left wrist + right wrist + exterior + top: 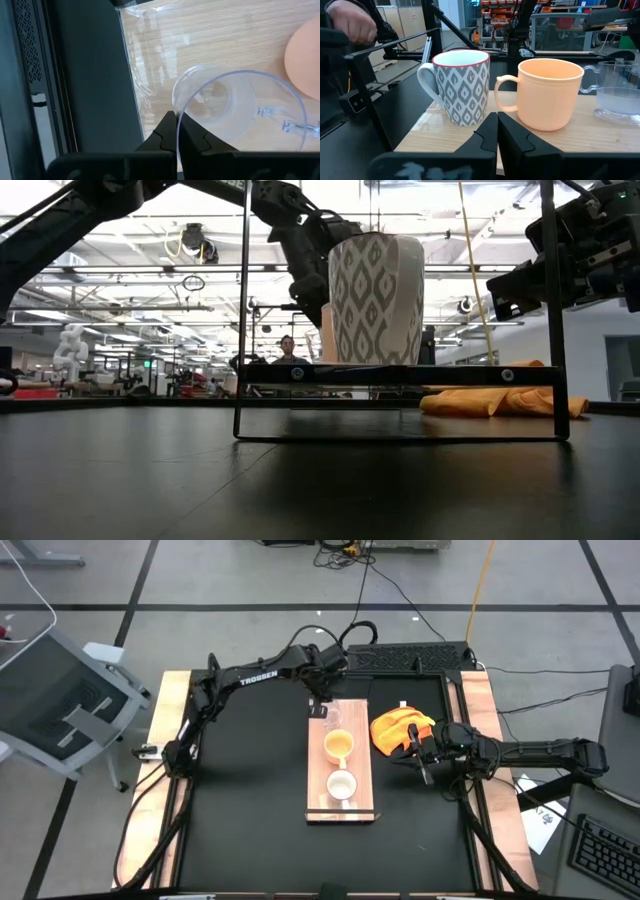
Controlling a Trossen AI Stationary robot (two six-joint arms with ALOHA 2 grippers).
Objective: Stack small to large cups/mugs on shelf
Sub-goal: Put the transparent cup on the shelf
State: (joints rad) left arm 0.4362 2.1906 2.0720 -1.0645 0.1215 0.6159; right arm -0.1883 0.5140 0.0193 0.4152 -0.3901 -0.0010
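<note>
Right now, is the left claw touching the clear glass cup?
Touching: the left wrist view shows the left claw shut on the clear glass cup's rim.

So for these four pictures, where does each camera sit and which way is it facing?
High: overhead, straight down on shelf, both arms visible.
Low: tabletop level, looking across at patterned mug; arms enter from above.
Left wrist: above the clear glass cup, left gripper shut on its rim.
Right wrist: level beside the shelf, right gripper shut, facing orange mug.
Shared: both wrist views show the glass cup.
</note>
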